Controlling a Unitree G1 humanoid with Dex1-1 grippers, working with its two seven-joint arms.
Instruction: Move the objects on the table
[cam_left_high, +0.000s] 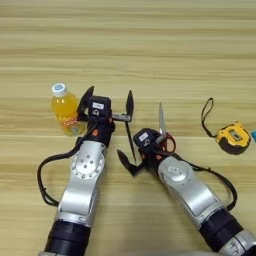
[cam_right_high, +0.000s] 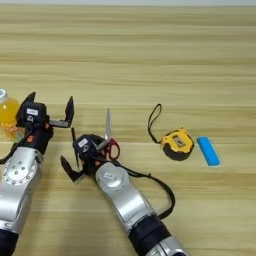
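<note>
1. The right gripper spreads its two black fingers wide on the tabletop, holding nothing; its wrist housing hides part of the red handles of the scissors, whose blade points away from the robot.
2. The left gripper also stands wide open and empty, one finger just beside the orange-juice bottle; whether they touch is unclear.
3. The tape measure lies well to the right, beside a blue bar.
</note>
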